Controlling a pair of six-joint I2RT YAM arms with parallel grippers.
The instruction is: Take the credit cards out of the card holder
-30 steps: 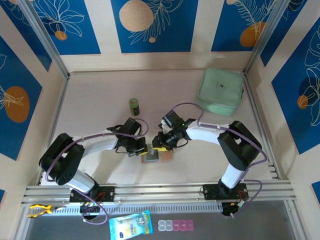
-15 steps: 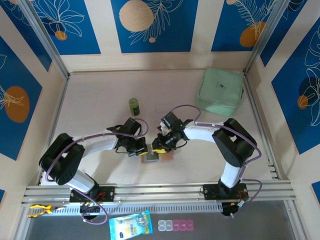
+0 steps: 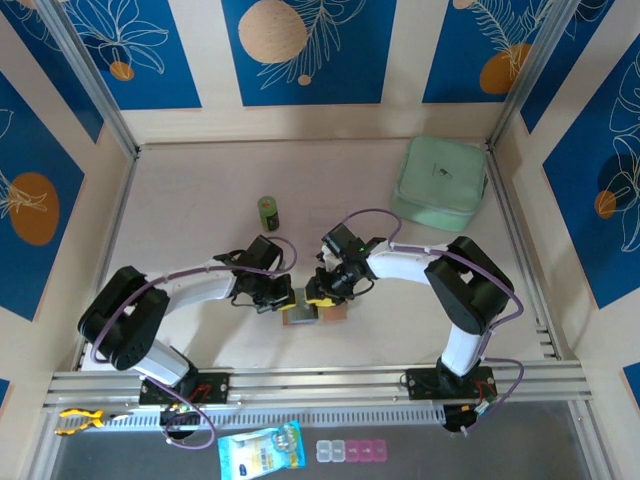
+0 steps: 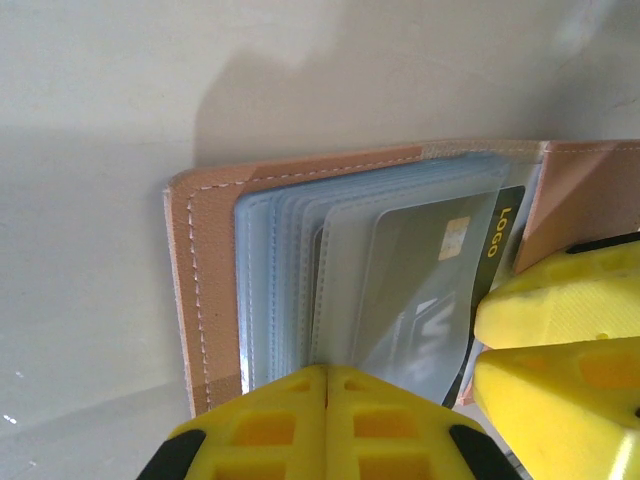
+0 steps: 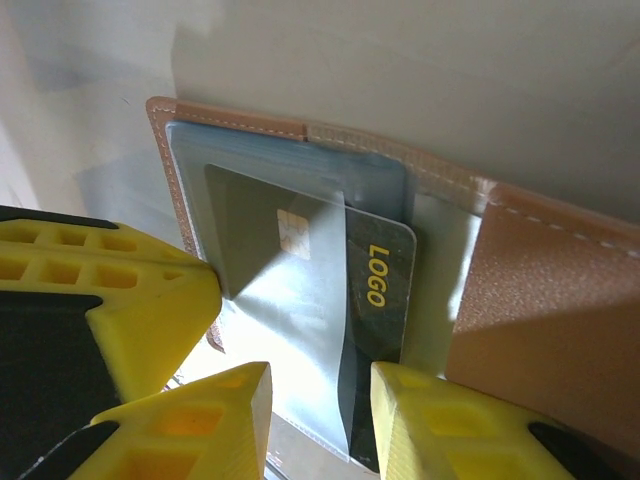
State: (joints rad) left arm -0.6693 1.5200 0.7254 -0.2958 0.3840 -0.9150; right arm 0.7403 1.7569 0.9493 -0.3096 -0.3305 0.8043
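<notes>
- The card holder [image 3: 314,313] lies open on the worktop [image 3: 200,220], towards the front edge.
- Your left gripper [image 4: 326,395], jaws pressed together, sits at the edge of its clear sleeves [image 4: 280,270].
- Your right gripper [image 5: 320,415], jaws spread, straddles the end of the dark credit card [image 5: 378,290] jutting from a sleeve.

— Seen from above, how much of the card holder [image 3: 335,313] shows?
— A strip along its front edge. The left gripper [image 3: 283,300] and right gripper [image 3: 318,296] cover part of the rest.
— And the dark card [image 5: 375,290] poking out of it?
— Its lower end runs off the picture between the right gripper's fingers. Pinched or not, I cannot tell.
</notes>
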